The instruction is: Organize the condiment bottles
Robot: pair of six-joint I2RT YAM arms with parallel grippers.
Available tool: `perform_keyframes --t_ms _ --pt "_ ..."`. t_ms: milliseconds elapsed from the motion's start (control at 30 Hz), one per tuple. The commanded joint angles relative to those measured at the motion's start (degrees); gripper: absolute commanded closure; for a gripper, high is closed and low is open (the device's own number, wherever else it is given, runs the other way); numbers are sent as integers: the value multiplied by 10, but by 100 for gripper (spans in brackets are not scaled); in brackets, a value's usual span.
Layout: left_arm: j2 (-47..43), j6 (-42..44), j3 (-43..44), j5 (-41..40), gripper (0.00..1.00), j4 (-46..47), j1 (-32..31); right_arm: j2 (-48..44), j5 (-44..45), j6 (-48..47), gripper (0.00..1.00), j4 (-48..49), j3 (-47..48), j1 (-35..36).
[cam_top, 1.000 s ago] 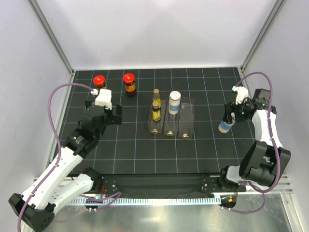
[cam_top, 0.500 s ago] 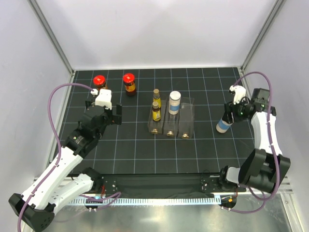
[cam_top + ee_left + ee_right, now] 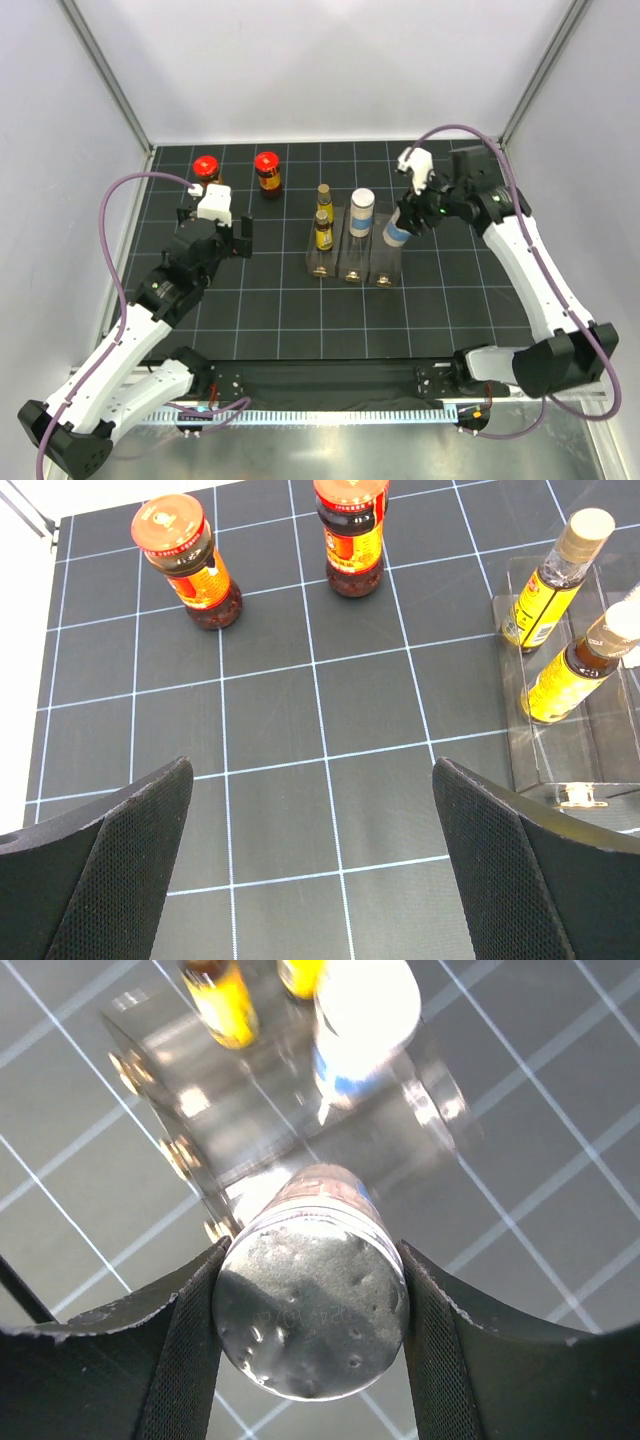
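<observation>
White with a blue label, the held bottle [image 3: 397,234] hung tilted in the right gripper [image 3: 310,1332], whose fingers [image 3: 175,1360] were clamped against both its sides. It was over the right-hand slot of the clear rack [image 3: 384,272]. Whether it touched the rack could not be told. In the right wrist view its round end filled the gap between the pads, with the rack blurred beneath.

The second white bottle [image 3: 361,211] stood upright in the middle slot, just beside the held one. In the left slot, the nearer yellow-labelled bottle [image 3: 323,235] and the farther yellow-labelled bottle [image 3: 324,199] stood one behind the other, brown caps up.

The left amber jar [image 3: 206,168] and the right amber jar [image 3: 267,173], both red-capped, stood upright on the dark gridded table [image 3: 260,300]. They were toward its far left, apart from each other and well apart from the rack.

The left gripper [image 3: 312,810] hovered over bare table short of the jars, its jaws spread wide with nothing between them.
</observation>
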Motion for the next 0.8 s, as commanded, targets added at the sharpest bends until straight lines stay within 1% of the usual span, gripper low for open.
perform_keyframes --t_ms 0,67,200,467,767 --pt "-2 -1 -4 -6 0 30 1 44 10 20 96 3 73 42" --pt "-1 0 -4 -9 0 30 1 63 14 22 96 1 89 73" --pt "0 1 -5 -13 0 30 1 104 24 31 96 9 118 111" --pt "1 2 -5 -13 0 30 1 173 33 28 96 19 125 143" --pt "1 3 -5 -16 0 30 1 213 42 25 96 21 147 169"
